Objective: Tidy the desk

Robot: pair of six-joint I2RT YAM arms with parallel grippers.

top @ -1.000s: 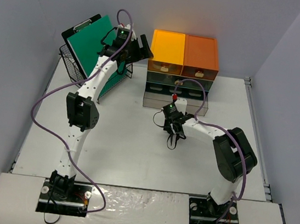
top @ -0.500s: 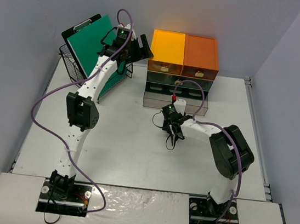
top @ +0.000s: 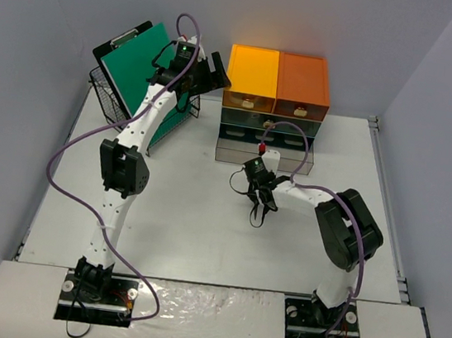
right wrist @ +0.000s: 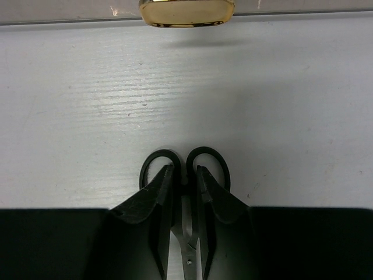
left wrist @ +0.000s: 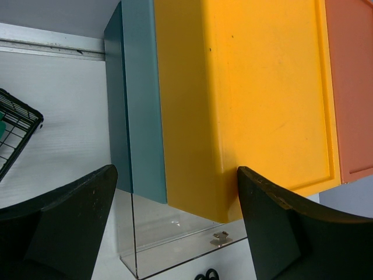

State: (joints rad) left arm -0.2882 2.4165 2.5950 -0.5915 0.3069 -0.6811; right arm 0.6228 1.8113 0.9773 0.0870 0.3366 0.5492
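The desk [top: 184, 230] is a white tabletop with pale walls. My right gripper [top: 260, 199] is low over its middle, in front of the drawers. It is shut on black-handled scissors [top: 258, 213]. In the right wrist view my gripper [right wrist: 184, 172] pinches the scissors [right wrist: 210, 158] just below the two finger loops, and the blades run back between the fingers. My left gripper [top: 214, 72] is open and empty, held high beside the yellow drawer unit [top: 252, 77]. In the left wrist view the gripper [left wrist: 175, 175] frames that yellow unit [left wrist: 256, 99].
A stack of drawers stands at the back: yellow and orange [top: 304, 83] on top, teal below, a clear one [top: 265, 153] lowest with a gold handle [right wrist: 186, 11]. A wire basket [top: 106, 99] holding a green clipboard [top: 140, 58] stands at the back left.
My right arm's elbow has swung slightly left and the gripper has closed on the scissors. The left arm has not moved.
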